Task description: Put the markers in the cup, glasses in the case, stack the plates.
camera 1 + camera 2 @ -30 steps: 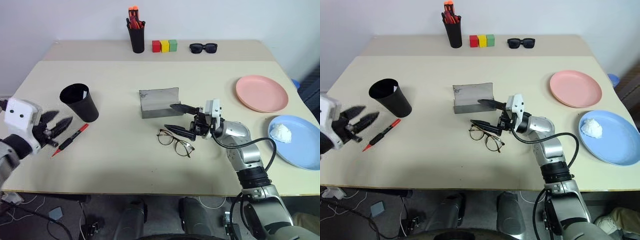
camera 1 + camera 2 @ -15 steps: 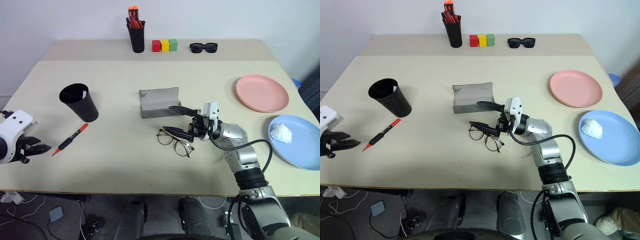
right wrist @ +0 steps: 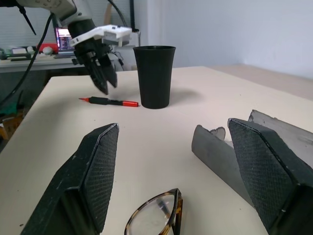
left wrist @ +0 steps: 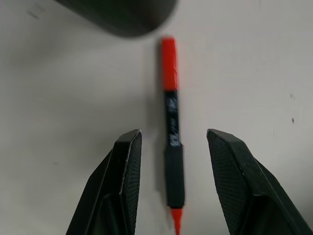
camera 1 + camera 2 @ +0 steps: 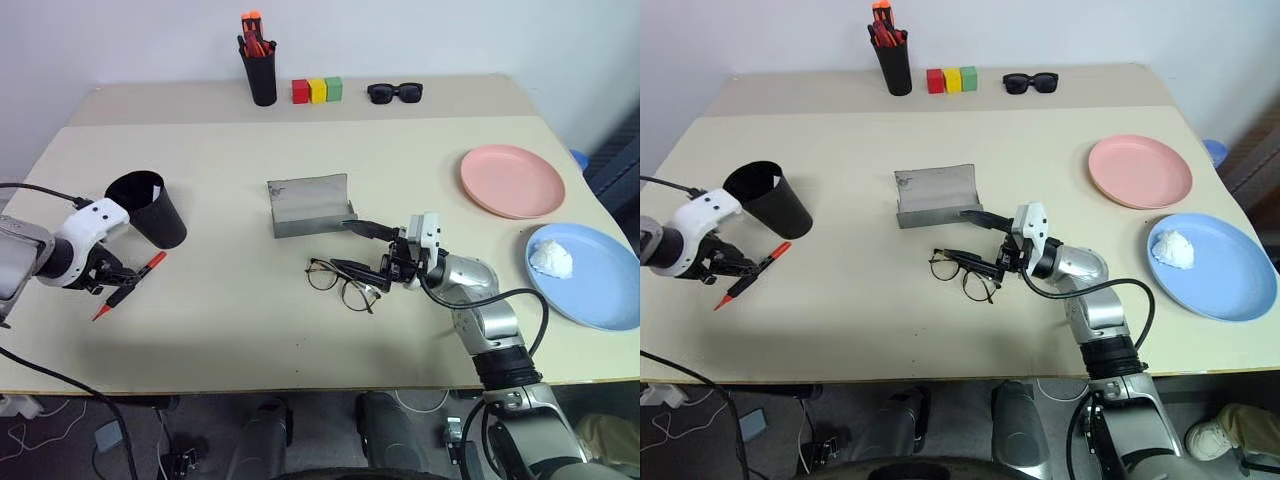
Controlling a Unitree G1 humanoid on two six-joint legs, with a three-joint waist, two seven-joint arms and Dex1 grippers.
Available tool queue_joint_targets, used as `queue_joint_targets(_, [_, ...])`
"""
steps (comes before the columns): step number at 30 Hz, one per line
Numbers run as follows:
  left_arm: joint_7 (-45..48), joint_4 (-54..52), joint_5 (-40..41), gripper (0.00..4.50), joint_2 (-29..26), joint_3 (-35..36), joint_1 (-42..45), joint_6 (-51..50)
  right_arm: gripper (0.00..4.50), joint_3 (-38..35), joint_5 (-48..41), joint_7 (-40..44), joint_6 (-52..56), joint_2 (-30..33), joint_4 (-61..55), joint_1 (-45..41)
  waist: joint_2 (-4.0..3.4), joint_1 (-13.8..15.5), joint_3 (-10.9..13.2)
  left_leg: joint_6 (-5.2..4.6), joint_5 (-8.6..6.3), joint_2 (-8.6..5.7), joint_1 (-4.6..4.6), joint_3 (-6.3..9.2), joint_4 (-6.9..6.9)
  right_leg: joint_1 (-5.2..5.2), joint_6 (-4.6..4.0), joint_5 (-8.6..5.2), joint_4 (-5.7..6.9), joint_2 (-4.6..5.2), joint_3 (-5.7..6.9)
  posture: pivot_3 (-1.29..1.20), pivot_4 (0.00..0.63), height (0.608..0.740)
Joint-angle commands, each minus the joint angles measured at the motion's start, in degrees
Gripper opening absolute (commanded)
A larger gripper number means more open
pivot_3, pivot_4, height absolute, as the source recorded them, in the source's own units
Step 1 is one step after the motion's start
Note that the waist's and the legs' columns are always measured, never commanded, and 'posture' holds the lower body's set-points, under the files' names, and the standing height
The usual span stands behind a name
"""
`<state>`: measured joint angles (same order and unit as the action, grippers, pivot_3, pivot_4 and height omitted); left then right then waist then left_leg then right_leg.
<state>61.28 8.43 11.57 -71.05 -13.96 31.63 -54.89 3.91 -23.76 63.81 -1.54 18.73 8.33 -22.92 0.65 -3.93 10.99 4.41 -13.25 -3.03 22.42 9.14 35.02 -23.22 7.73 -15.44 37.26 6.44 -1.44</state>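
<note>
Over on the left, the left gripper [image 4: 171, 181] hangs just above the table [image 5: 230, 310] with its fingers parted on either side of the marker [image 4: 172, 147], gripping nothing, and the marker lies flat right beside the black cup [image 5: 148, 208]. In the middle the grey case [image 5: 310, 204] sits open, with the glasses [image 5: 340, 284] lying just in front of it. The right gripper [image 5: 358, 248] hovers spread wide over the glasses, empty, and further right the pink plate [image 5: 506, 180] and blue plate [image 5: 596, 290] lie side by side, unstacked.

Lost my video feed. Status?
Left tool open, straddling marker by cup. Right tool open beside glasses. Nothing in the way.
</note>
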Motion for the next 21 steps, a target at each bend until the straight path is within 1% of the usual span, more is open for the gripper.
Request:
queue_joint_targets(1, [0.4,1.2,-2.5,2.11,0.4,-0.6,2.4,-0.9,3.65,-0.9,-0.9,-0.7,0.1,0.4,-3.8,0.6,0.00,0.0,0.0,0.00,0.00,0.00,0.01,0.00,0.02,0.01,0.00,0.00,0.00,0.00,0.00,0.00,0.150,0.740])
queue_joint_targets(10, [1.5,5.9,-6.5,2.11,4.8,-4.6,7.2,-2.0,3.65,-1.0,-1.1,-1.5,1.1,1.0,-5.3,1.2,0.00,0.0,0.0,0.00,0.00,0.00,0.01,0.00,0.05,0.02,0.01,0.00,0.02,0.00,0.00,0.00,0.150,0.740])
queue_joint_targets(15, [2.3,6.7,-7.7,2.11,6.6,-6.4,7.7,-3.6,3.65,-1.1,-1.3,-1.8,1.4,1.4,-5.9,1.3,0.01,0.0,0.0,0.00,0.00,-0.01,0.00,0.01,0.08,0.02,0.01,0.00,0.06,0.00,0.00,0.00,0.150,0.740])
queue_joint_targets(18, [2.9,5.7,-8.2,1.30,6.4,-6.8,6.8,-4.4,3.65,-1.3,-1.3,-2.1,1.7,1.6,-6.5,1.6,0.01,0.1,0.0,0.00,0.00,-0.01,-0.01,0.01,0.11,0.02,0.01,0.00,0.12,0.00,0.00,0.00,0.150,0.740])
queue_joint_targets(20, [3.4,4.1,-7.8,0.30,5.9,-6.2,5.8,-5.0,3.65,-1.5,-1.3,-2.2,2.0,1.9,-6.7,1.7,0.01,0.1,0.0,0.00,0.01,-0.01,-0.01,0.02,0.12,0.02,0.01,0.00,0.14,0.00,0.00,0.00,0.150,0.740])
queue_joint_targets(21, [3.5,3.4,-7.7,0.06,5.7,-5.9,5.4,-5.4,3.65,-1.5,-1.4,-2.2,2.0,2.0,-6.8,1.7,-0.02,0.1,0.0,0.00,0.01,-0.01,-0.02,0.02,0.13,0.03,0.01,0.00,0.15,0.00,0.00,0.00,0.150,0.740])
